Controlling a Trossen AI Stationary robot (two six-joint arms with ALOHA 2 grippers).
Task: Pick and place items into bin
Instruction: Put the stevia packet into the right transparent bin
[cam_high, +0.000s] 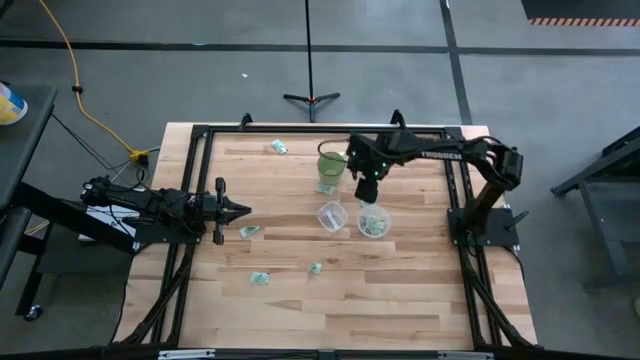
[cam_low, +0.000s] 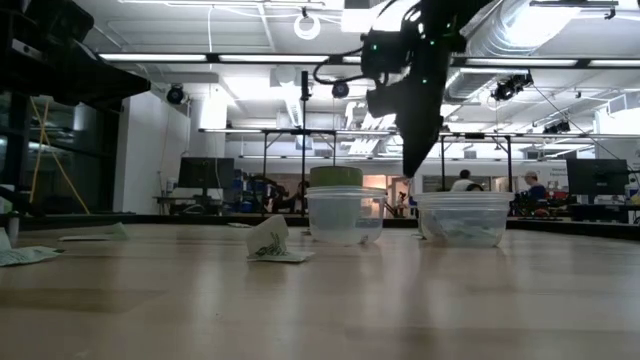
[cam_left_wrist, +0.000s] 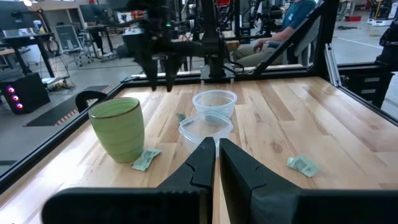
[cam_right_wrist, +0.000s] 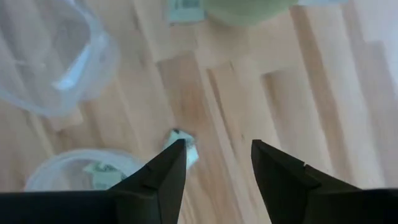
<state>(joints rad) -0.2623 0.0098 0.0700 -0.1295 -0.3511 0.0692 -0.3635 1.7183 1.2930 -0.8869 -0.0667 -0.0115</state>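
Note:
Several small pale green-and-white packets lie flat on the wooden table: one (cam_high: 279, 147) at the far side, one (cam_high: 249, 231) near my left gripper, two (cam_high: 261, 278) (cam_high: 315, 268) toward the near edge, one (cam_high: 326, 187) beside the green cup. Two clear tubs stand mid-table; the right one (cam_high: 373, 222) holds packets, the left one (cam_high: 332, 216) looks empty. My right gripper (cam_right_wrist: 214, 155) is open, pointing steeply down above the table by the filled tub's rim (cam_right_wrist: 74, 163). One packet (cam_right_wrist: 188, 151) shows just past one fingertip. My left gripper (cam_left_wrist: 216, 146) is shut, level at the table's left. My right gripper stands open with a packet (cam_right_wrist: 188, 151) showing right at the tip of one finger (cam_right_wrist: 174, 158); whether the finger touches it, or whether the packet is in the air or on the wood, I cannot tell.
A green cup (cam_high: 332, 160) stands upright on the table just beyond the tubs, close to my right gripper. Black frame rails (cam_high: 200, 135) run along the table's edges. Bare wood lies toward the near right. People sit in the room behind (cam_low: 465, 183).

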